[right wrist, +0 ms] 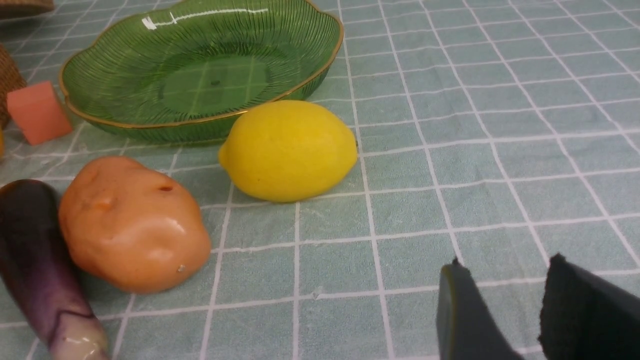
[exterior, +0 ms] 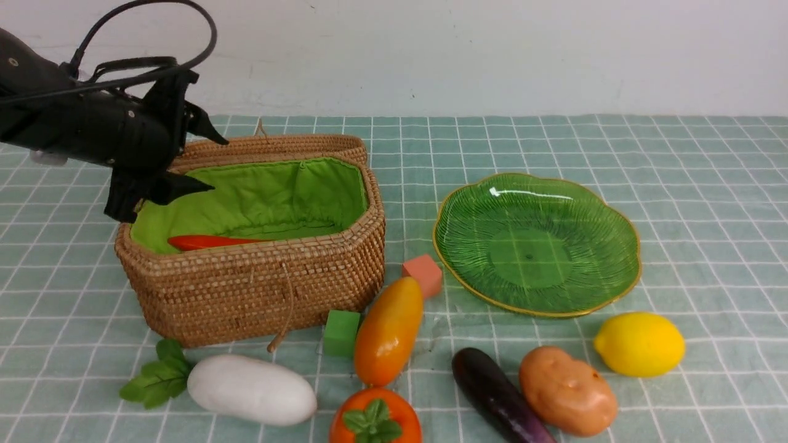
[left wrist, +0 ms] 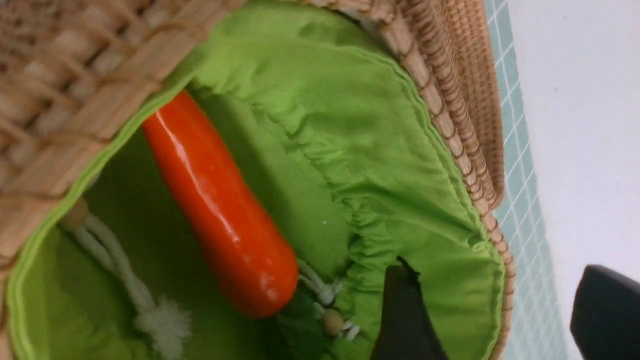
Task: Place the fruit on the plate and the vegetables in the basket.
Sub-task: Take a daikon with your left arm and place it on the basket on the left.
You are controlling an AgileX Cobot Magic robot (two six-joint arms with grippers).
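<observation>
While the left gripper (exterior: 217, 165) hangs with jaws spread and empty over the left end of the basket (exterior: 258, 295) and the red pepper (exterior: 209, 242) lies inside on the green lining (exterior: 271, 197), a low retreat could snag that lining and drag the basket.

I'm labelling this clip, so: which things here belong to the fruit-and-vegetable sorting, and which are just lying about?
Belong to the job: basket, plate, red pepper (already in the basket), radish, eggplant, potato, mango, persimmon, lemon.

Just lying about: salmon cube, green cube.
</observation>
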